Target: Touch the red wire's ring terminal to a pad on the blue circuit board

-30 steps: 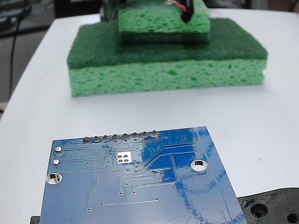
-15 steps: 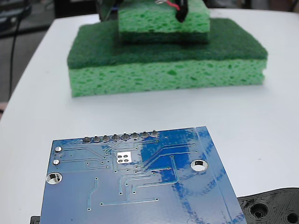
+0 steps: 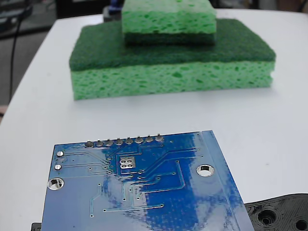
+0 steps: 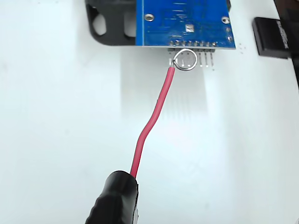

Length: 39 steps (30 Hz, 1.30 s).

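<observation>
Wrist view, wire: the red wire [image 4: 154, 112] rose from the black gripper fingers at the bottom centre of the frame and bent up toward the top centre.
Ring: the ring terminal [image 4: 185, 59] sat in the picture just below the lower edge of the blue circuit board [image 4: 184, 21], over the row of header pins [image 4: 194, 56]; whether it touched them could not be told.
Pad, wrist view: the pad [image 4: 189, 28] showed as a small silver square on the board, above the ring and apart from it.
Gripper: fingers did not show in the fixed view; in the wrist view they were closed on the red wire.
Black pieces: a black plastic piece [image 4: 112, 23] lay at the board's left, and a black block [image 4: 273, 37] at the upper right edge of the frame.
Fixed view, board: the blue circuit board [image 3: 139, 192] filled the lower centre, with solder bumps [image 3: 124, 141] along its far edge and two mounting holes [image 3: 205, 170].
Pad, fixed view: the pad [image 3: 127, 162] lay left of centre on the board, nothing on it.
Sponges: a large green sponge [image 3: 173, 62] lay across the upper frame with a small green sponge [image 3: 168, 21] stacked on top.
Table: white table [image 3: 269, 125] throughout.
Lower right corner: a black perforated piece [image 3: 281, 214] beside the board.
</observation>
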Each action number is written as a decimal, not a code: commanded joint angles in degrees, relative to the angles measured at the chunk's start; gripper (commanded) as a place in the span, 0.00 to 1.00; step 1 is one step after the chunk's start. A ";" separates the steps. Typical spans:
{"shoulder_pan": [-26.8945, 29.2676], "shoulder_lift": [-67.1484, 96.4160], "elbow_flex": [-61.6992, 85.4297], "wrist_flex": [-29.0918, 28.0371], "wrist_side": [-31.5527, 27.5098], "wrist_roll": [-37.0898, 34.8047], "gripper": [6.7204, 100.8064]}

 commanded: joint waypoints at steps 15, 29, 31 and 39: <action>6.86 -37.79 -30.85 7.21 -6.42 -7.65 0.99; 8.88 -53.09 -47.46 18.02 -7.47 -14.50 0.99; 9.23 -54.05 -48.52 19.16 -7.82 -15.91 0.99; 9.58 -55.63 -52.12 22.41 -9.84 -22.24 0.99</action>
